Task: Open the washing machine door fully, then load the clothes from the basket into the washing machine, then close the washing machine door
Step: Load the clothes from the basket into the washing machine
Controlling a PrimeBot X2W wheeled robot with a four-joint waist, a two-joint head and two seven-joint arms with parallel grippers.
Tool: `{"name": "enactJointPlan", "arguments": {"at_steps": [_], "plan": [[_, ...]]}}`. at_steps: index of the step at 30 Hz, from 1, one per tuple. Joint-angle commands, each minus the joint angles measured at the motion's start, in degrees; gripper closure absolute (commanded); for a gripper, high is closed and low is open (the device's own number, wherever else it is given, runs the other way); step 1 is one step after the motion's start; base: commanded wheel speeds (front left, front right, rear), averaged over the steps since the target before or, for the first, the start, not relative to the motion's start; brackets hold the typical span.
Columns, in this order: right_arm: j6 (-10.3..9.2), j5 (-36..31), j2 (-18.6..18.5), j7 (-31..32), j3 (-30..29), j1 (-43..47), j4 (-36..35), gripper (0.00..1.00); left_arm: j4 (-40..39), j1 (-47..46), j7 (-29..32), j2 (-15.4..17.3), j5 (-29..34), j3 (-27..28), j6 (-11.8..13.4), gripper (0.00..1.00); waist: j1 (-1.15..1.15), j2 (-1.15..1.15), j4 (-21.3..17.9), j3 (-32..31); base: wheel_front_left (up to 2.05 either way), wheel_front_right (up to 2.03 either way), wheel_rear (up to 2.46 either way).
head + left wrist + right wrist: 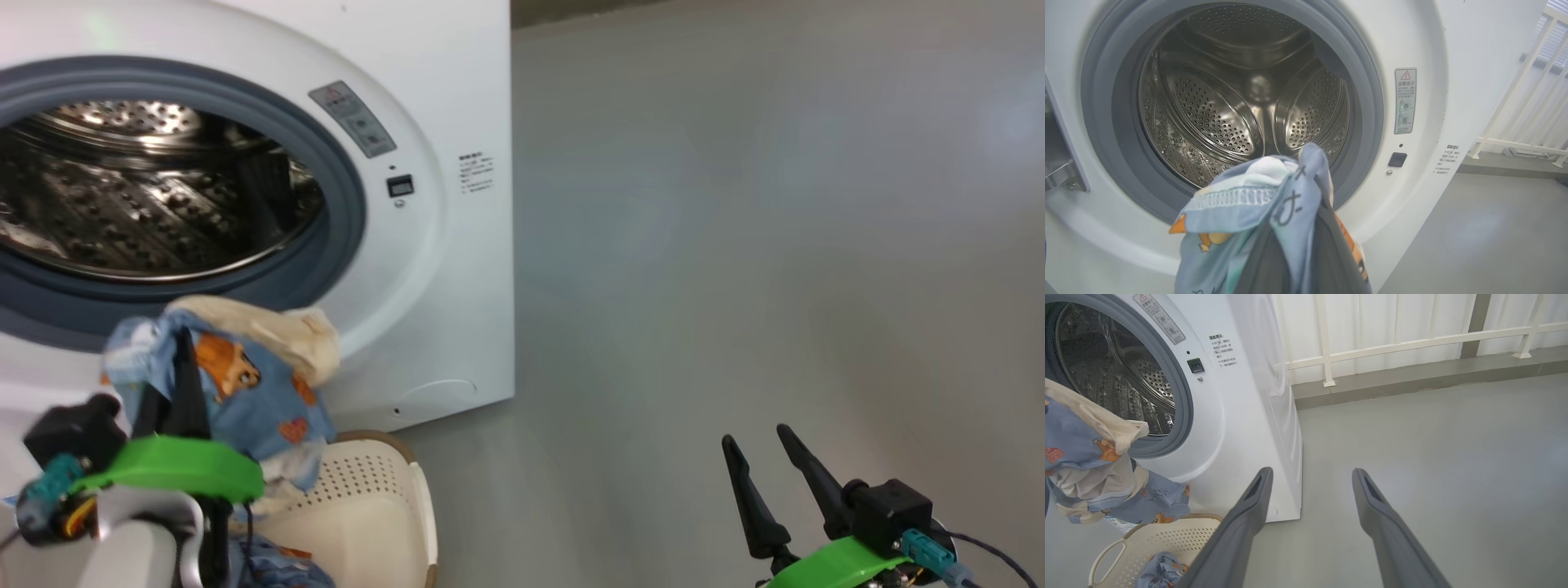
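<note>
The washing machine (pixel 441 269) stands at the left with its round opening uncovered and the steel drum (pixel 1241 94) bare inside; the washing machine door stands open, its edge in view at the left. My left gripper (pixel 175 359) is shut on a bundle of the clothes (pixel 245 384), light blue with orange figures and some cream cloth. It holds the bundle above the basket (pixel 375 506), just below and in front of the grey gasket (pixel 1367 102). More blue cloth (pixel 1161 571) lies in the basket (pixel 1180 539). My right gripper (pixel 759 457) stands open over bare floor at the lower right, fingers (pixel 1249 506) apart.
Grey floor (pixel 735 245) stretches to the right of the machine. A white railing (pixel 1412 343) on a low kerb runs behind it. A metal hinge bracket (pixel 1061 175) sits at the left edge of the opening.
</note>
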Motion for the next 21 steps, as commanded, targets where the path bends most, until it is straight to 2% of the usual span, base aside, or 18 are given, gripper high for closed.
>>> {"name": "enactJointPlan", "arguments": {"at_steps": [1, 8, 21], "plan": [[0.09, -0.4, 0.3, -0.3, 1.5, -2.7, -1.6, 0.00, -0.2, -4.4, -0.5, 1.8, -0.1, 2.6, -0.1, 1.00, 0.00, 0.00, -2.6, 2.7, 0.00, 0.00, 0.00], [0.09, 0.0, 0.5, -0.3, 2.5, -4.1, -2.6, 0.00, 8.1, -14.3, -0.7, 5.3, 0.0, 5.2, -0.7, 1.00, 0.00, 0.00, -6.6, 8.3, 0.00, 0.00, 0.00], [0.09, 3.5, 0.5, -0.3, 6.2, -6.8, -5.2, 0.00, 20.9, -31.7, -0.8, 12.4, 0.4, 9.0, -1.9, 1.00, 0.00, 0.00, -11.0, 20.5, 0.00, 0.00, 0.00]]}}
